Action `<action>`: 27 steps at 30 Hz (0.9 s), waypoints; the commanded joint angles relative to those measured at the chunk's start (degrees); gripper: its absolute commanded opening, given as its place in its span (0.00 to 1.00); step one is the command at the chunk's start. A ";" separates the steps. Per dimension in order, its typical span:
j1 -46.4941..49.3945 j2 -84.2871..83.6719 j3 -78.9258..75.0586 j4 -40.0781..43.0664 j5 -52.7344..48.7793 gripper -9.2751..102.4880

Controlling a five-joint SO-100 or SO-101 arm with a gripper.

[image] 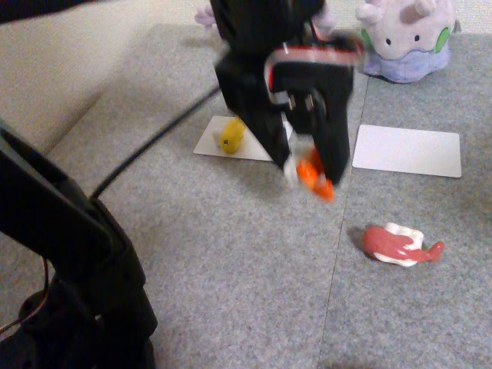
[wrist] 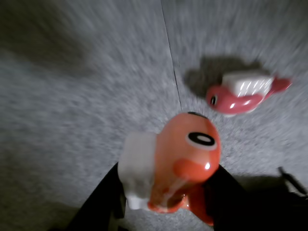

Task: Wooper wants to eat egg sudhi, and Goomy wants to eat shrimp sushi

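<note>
My gripper is shut on the shrimp sushi, an orange piece on white rice, and holds it just above the grey mat. The wrist view shows the shrimp sushi up close between the black fingers. The egg sushi, yellow-topped, lies on the left white card. Goomy, the lavender plush with green cheeks, sits at the back right. Wooper is mostly hidden behind the arm; a pale purple gill pokes out at the back.
A second white card lies in front of Goomy. A red-pink sushi piece rests on the mat, right of and nearer than the gripper. A black cable and the arm's base occupy the left foreground.
</note>
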 commanded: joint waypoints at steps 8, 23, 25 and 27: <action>-4.75 2.46 -20.57 5.62 3.08 0.14; -6.33 -28.48 -48.78 4.57 -0.09 0.14; -6.33 -32.87 -53.96 4.57 -1.93 0.14; -6.24 -37.09 -58.97 5.01 -3.96 0.14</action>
